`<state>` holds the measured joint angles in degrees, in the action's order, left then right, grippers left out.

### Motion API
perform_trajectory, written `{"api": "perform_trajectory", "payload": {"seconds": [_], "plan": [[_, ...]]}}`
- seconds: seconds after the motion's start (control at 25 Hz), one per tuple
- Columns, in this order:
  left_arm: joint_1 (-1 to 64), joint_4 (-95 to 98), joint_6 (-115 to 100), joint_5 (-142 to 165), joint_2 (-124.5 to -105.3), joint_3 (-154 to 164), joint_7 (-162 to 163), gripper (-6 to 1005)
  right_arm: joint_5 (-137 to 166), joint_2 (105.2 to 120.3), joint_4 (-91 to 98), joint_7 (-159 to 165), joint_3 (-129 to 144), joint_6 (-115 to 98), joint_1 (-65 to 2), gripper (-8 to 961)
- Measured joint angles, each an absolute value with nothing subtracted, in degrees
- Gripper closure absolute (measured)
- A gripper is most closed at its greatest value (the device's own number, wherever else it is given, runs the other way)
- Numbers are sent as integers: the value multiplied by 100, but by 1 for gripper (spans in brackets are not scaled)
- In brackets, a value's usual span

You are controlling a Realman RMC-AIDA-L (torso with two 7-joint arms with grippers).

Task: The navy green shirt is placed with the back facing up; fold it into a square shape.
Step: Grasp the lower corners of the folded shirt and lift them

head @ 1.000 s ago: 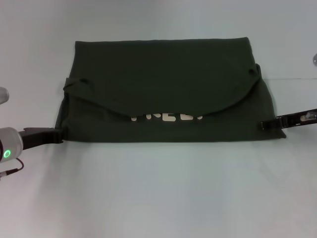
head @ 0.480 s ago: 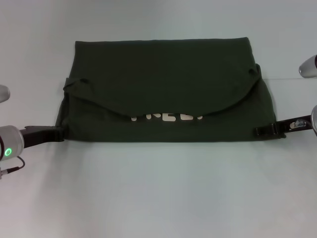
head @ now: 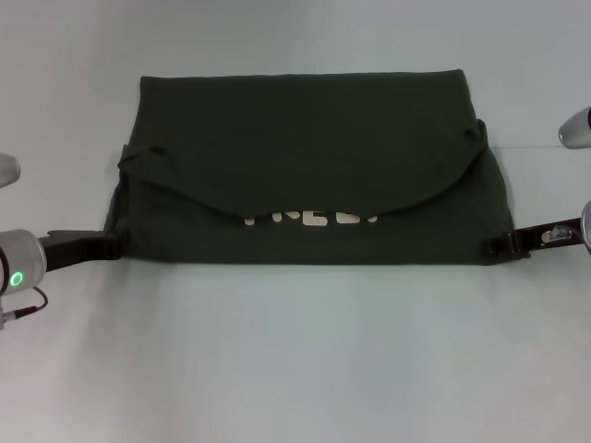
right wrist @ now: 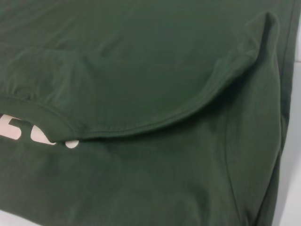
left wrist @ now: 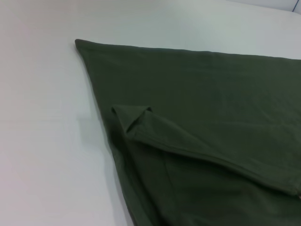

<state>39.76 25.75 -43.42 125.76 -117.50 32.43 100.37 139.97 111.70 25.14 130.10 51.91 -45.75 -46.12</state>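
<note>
dark olive-green soft fabric: the navy green shirt (head: 309, 175), one item, lying flat on the white table (head: 295, 360), centred before me. i see it part-folded: an upper layer is turned down over the lower part, its curved hem crossing the middle, with the bottoms of white lettering (head: 312, 219) peeking out just below that hem. small folded-in tabs of cloth sit at the left and right edges.

left tool (head: 109, 245): low on the table at the shirt's near left corner, its dark tip touching the fabric edge there. i cannot tell whether it is clenched or released. its wrist view shows the shirt's left side edge and a folded tab (left wrist: 134, 117).

right tool (head: 501, 245): low on the table at the shirt's near right corner, tip meeting the cloth edge. i cannot tell its grip either. its wrist view shows the curved hem (right wrist: 155, 123) and a bit of lettering (right wrist: 14, 129).
</note>
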Motion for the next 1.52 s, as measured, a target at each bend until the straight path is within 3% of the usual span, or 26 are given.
{"api": "perform_trajectory", "payload": {"seconds": [0.4, 0.52, 0.72, 0.92, 1.32, 1.52], "plan": [[3976, 2566, -4342, 12576, -11750, 3234, 10037, 971, 14054, 11142, 2581, 13080, 5126, -4673, -4528, 624], [3975, 2566, -4342, 12577, -11750, 3234, 10037, 971, 14055, 11124, 2584, 13082, 5124, -4722, -4514, 846], [3954, 2593, -4447, 12597, -11740, 3235, 10113, 972, 14043, 11112, 2712, 13084, 5115, -4865, -4424, 907], [3923, 2648, -4738, 12629, -11685, 3225, 10229, 972, 14024, 11109, 3022, 13039, 4906, -5281, -4241, 907], [3680, 3532, -7180, 13802, -11465, 2573, 11320, 971, 14012, 11118, 3998, 12318, 4014, -7113, -3544, 908], [3679, 3892, -8474, 14589, -11330, 2327, 11747, 971, 14004, 11053, 4202, 11643, 3376, -8231, -3163, 907]]}}
